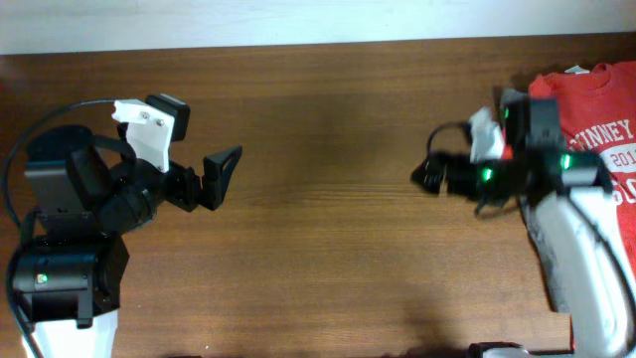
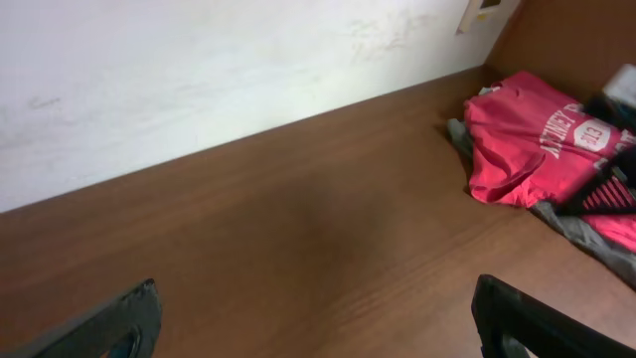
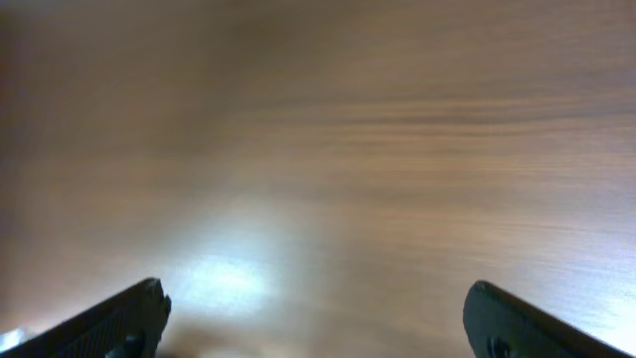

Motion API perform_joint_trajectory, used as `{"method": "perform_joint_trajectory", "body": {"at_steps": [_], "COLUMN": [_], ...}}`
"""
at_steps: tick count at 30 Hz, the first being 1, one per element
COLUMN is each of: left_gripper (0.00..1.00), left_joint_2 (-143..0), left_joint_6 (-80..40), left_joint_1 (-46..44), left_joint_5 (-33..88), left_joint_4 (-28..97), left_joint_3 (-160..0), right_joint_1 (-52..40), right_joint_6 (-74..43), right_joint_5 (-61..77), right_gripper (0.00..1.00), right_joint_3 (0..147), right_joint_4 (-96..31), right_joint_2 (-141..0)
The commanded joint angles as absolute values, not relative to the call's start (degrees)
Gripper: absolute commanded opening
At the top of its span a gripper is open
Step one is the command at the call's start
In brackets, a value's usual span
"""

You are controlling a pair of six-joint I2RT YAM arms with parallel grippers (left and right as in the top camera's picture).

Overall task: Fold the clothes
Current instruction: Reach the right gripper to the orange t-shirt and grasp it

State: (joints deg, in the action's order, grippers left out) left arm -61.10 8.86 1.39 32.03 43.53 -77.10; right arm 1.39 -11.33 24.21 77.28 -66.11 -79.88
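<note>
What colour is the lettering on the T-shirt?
White, on the orange-red T-shirt; clearest in the left wrist view.

The counter (image 1: 328, 219) is smooth wood-grain with a soft sheen. The shirt (image 2: 517, 149) is matt orange-red cloth with white print. The wall (image 2: 199, 70) is matt white, faintly scuffed.

The left arm (image 1: 89, 214) stands at the near left, links folded close over its base, wrist directed to the right; the left tool (image 1: 221, 177) points toward the centre, its fingers (image 2: 119, 323) spread wide and empty. The right arm (image 1: 581, 249) rises from the near right edge as a white link, wrist bent to point left; green indicator lights (image 1: 564, 160) glow on the wrist; the right tool (image 1: 429, 159) faces the left tool, well apart from it, fingers (image 3: 114, 318) spread wide and empty.
</note>
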Motion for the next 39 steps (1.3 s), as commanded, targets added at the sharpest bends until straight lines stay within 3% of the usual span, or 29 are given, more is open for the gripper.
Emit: {"method": "perform_joint_trajectory", "body": {"at_steps": [1, 4, 7, 10, 13, 24, 30, 32, 34, 35, 39], "left_gripper": [1.0, 0.99, 0.99, 0.83, 0.8, 0.8, 0.8, 0.81, 0.8, 0.8, 0.8], "left_joint_2": [-61.06, -61.06, -61.08, -61.08, -61.06, -62.52, -64.05, -64.49, -64.97, -65.28, -65.67], "left_joint_6": [8.01, 8.01, 8.01, 8.01, 8.01, 8.01, 8.01, 8.01, 8.01, 8.01, 8.01], "left_joint_1": [1.17, 1.17, 1.17, 1.17, 1.17, 1.17, 1.17, 1.17, 1.17, 1.17, 1.17], "left_joint_5": [31.57, 28.36, 26.35, 23.97, 21.23, 20.91, 20.93, 20.93, 20.93, 20.93, 20.91], "left_joint_4": [45.06, 46.96, 48.9, 49.91, 50.0, 49.58, 49.58, 49.58, 49.56, 49.58, 49.58], "left_joint_3": [-78.06, -78.06, -78.06, -78.04, -78.04, -78.04, -78.04, -78.04, -78.04, -78.04, -78.04], "right_joint_1": [5.98, 11.03, 16.99, 21.98, 25.93, 29.87, 29.87, 29.87, 29.8, 29.71, 28.95], "right_joint_6": [-20.78, -21.76, -21.76, -23.38, -23.44, -23.44, -23.46, -23.46, -22.79, -22.68, -18.96], "right_joint_5": [6.96, 5.06, 5.06, 5.37, 6.0, 5.96, 6.17, 7.46, 10.85, 13.54, 26.55], "right_gripper": [0.99, 0.97, 0.82, 0.72, 0.89, 0.81, 0.57, 0.4, 0.13, 0.04, 0.04], "right_joint_3": [90.5, 98.24, 103.53, 104.31, 104.31, 104.27, 104.27, 104.27, 104.29, 104.44, 105.73], "right_joint_4": [-68.71, -68.97, -68.4, -65.12, -62.19, -57.19, -56.27, -55.79, -55.4, -55.37, -55.07], "right_joint_2": [-88.68, -95.57, -102.1, -106.72, -110.21, -122.54, -126.89, -127.63, -127.59, -127.22, -124.7]}}
